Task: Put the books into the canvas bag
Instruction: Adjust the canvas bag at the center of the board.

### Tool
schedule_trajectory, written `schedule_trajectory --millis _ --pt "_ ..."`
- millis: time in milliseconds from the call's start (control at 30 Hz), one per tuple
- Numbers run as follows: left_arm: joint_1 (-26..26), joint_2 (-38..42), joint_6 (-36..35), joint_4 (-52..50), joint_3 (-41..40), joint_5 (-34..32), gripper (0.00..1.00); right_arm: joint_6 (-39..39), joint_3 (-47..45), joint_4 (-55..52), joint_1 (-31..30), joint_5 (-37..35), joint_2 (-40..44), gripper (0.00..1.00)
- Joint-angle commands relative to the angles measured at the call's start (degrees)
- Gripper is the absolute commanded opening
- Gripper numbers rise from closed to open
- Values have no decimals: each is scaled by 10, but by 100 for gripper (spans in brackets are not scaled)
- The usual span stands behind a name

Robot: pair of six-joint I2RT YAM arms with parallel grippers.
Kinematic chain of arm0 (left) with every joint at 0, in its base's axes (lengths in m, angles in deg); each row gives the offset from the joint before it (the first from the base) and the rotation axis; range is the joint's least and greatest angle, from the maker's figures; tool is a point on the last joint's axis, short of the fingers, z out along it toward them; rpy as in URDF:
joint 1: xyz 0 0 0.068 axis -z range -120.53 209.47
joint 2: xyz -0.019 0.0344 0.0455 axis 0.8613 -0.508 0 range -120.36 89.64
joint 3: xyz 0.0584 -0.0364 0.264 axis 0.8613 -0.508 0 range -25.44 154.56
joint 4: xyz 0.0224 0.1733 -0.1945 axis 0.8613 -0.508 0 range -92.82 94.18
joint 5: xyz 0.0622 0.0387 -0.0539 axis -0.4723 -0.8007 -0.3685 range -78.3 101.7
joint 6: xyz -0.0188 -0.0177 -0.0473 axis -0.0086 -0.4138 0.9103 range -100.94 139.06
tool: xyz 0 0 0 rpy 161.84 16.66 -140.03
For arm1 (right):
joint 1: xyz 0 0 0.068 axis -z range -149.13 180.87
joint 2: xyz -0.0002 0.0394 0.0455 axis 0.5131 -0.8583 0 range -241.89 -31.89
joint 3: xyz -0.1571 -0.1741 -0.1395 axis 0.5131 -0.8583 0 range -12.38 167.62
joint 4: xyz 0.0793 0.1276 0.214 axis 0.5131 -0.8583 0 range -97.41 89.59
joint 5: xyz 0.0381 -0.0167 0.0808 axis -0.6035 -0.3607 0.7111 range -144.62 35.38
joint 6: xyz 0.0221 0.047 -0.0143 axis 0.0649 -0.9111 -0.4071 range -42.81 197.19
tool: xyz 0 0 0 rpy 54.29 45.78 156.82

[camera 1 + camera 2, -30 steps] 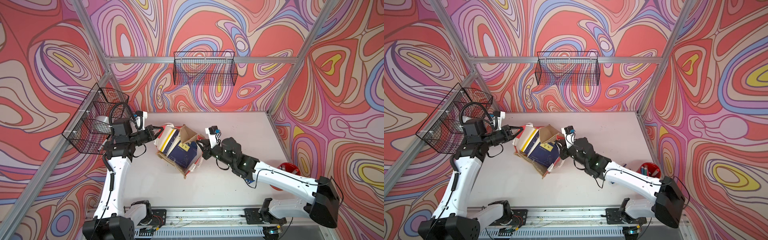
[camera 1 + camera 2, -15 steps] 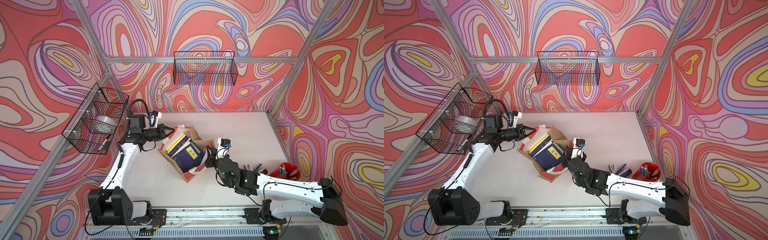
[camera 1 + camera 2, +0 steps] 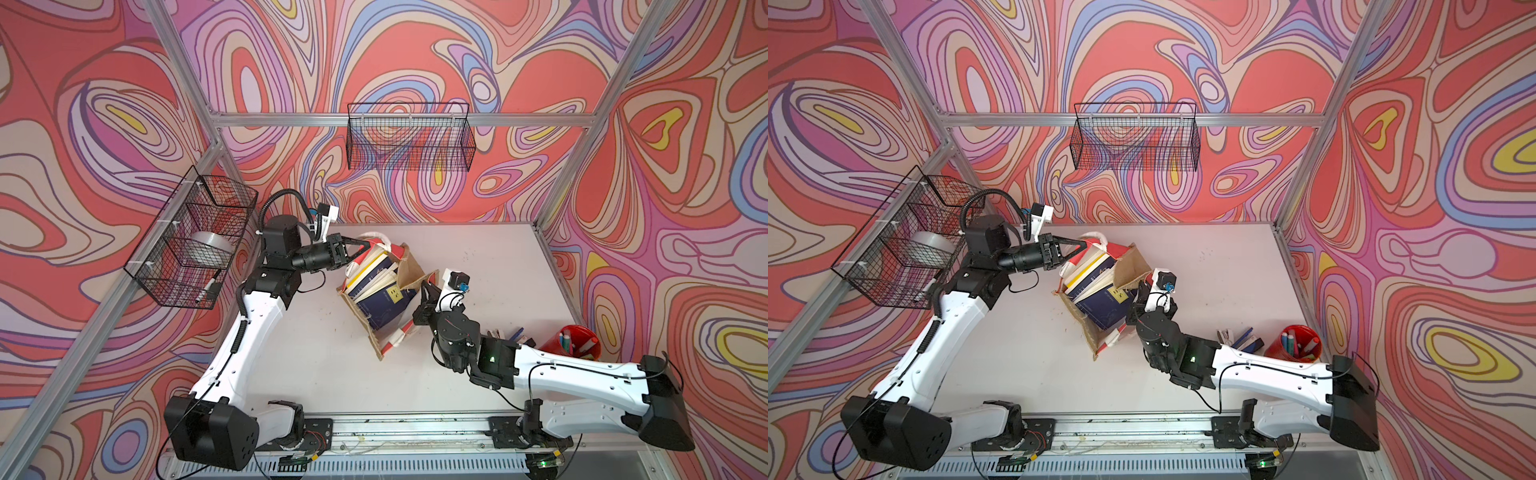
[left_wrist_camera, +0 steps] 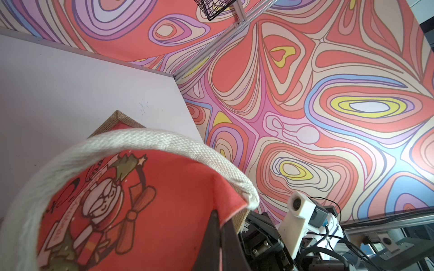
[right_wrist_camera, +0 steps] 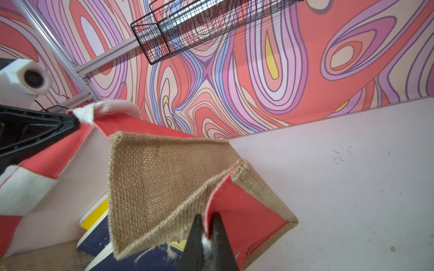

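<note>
A boxy canvas bag [image 3: 384,291] of tan jute with red panels sits near the middle of a white table [image 3: 311,353], its mouth facing up and pulled out of square. Inside it stand the books [image 3: 380,286], dark navy covers and pale page edges packed together, one with a yellow label; none can be seen on the table outside the bag.

The left claw [image 3: 368,245] is clenched on the bag's red rim, right by a white rope handle [image 4: 141,143], at the far-left corner. The right claw [image 5: 207,231] is pinched shut on the opposite red rim, where the jute side panel folds inward.

The bag looks soft and floppy: its walls buckle wherever they are pulled, so the stiffer hemmed rim or the rope handles seem the safest places to hold. The thin paperbacks are probably light singly but heavy enough together to sag the cloth, and they may lean or slide if the bag tips.

A red pen cup [image 3: 577,340] stands well apart, by the right arm.
</note>
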Motion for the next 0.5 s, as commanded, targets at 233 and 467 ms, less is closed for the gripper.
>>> schedule_trajectory --millis 233,467 --pt "61 37 -80 -103 129 5 0 -167 -19 -112 191 126 30 0" --pt "104 28 -58 -83 131 9 0 -172 -40 -79 247 197 27 0"
